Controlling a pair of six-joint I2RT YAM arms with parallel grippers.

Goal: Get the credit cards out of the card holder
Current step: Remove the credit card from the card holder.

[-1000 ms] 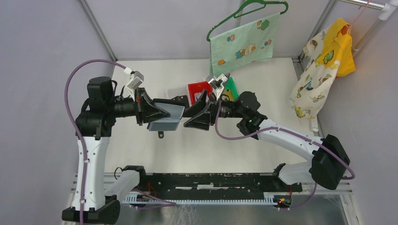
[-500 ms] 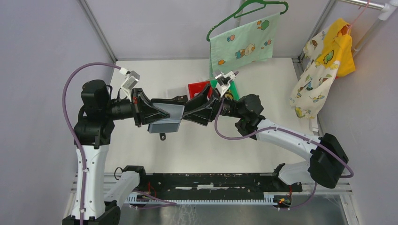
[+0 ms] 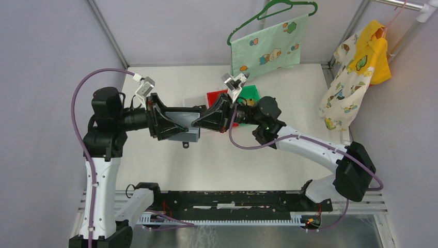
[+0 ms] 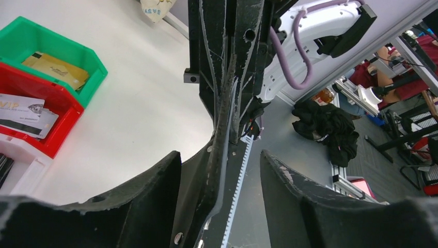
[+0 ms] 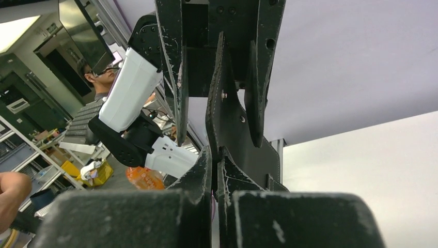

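My right jaws clamp the card holder [image 3: 191, 135]; my left jaws stand wide astride it. Likely best next: pinch its 9 o'clock flap squarely.

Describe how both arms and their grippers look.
The left arm and right arm have white shells and black joints; a looping purple cable runs along each. The left gripper and right gripper have black, scuffed, wedge-shaped fingers.
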